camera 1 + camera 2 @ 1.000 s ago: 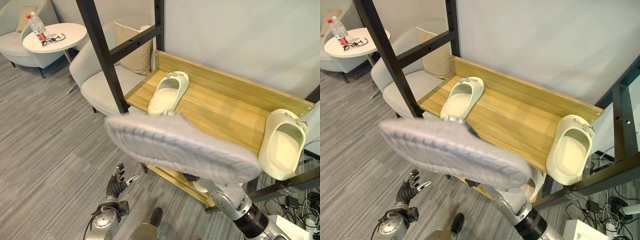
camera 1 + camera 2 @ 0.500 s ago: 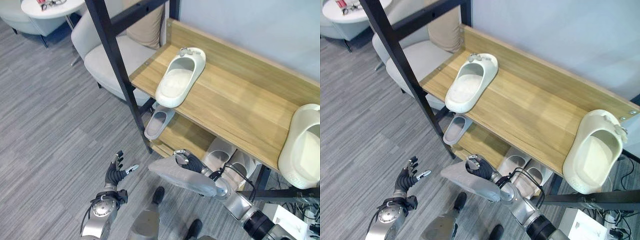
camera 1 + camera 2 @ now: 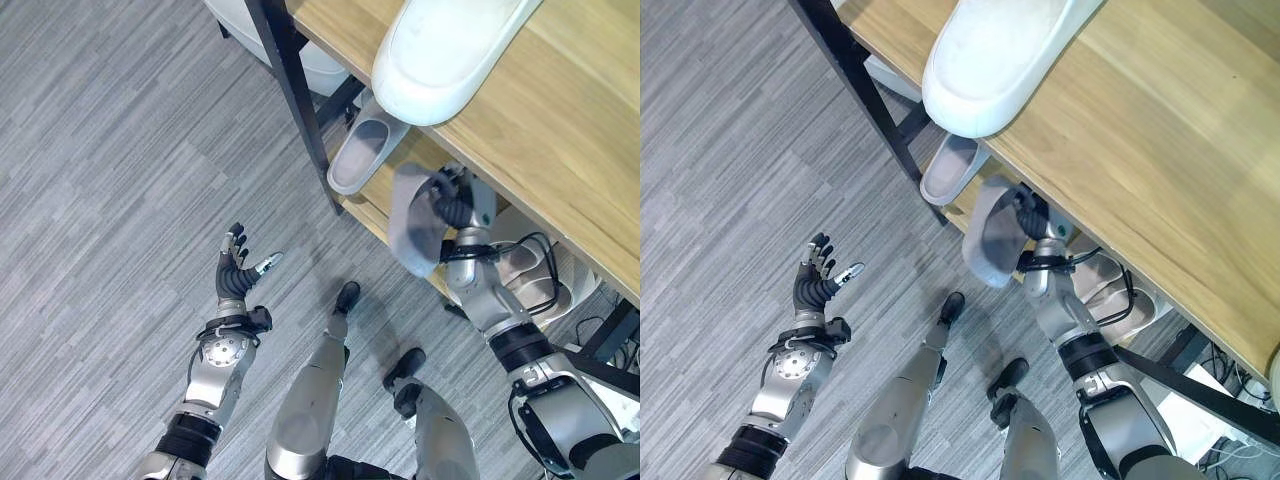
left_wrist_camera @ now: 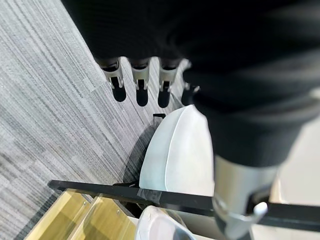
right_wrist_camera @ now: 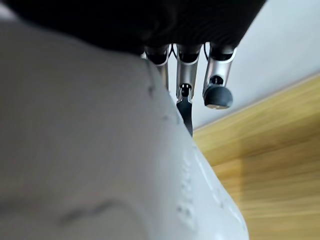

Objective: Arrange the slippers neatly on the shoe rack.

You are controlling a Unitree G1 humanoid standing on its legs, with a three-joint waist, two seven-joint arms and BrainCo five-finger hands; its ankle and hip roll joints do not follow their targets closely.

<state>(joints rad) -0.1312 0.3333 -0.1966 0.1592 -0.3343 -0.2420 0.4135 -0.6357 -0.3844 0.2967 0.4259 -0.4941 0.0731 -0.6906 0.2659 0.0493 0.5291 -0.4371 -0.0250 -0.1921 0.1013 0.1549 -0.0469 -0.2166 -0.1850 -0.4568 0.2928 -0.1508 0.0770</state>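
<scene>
Left eye view puts the grey rubber slipper (image 3: 415, 222) in the robot's right hand (image 3: 452, 206), whose fingers are curled round its edge, sole turned outward, just in front of the lower shelf of the light wooden shoe rack with black metal posts (image 3: 290, 85). A second grey slipper (image 3: 362, 157) already lies on that lower shelf, nearer the black post, its heel poking past the shelf edge. Above, on the rack's top shelf, a cream moulded clog (image 3: 445, 50) overhangs the front edge. I judge this the placing step: the held slipper needs turning sole-down and sliding in beside its grey partner. The left hand (image 3: 238, 275) hangs well away from the rack over the grey striped carpet (image 3: 110, 190), fingers spread and holding nothing.
</scene>
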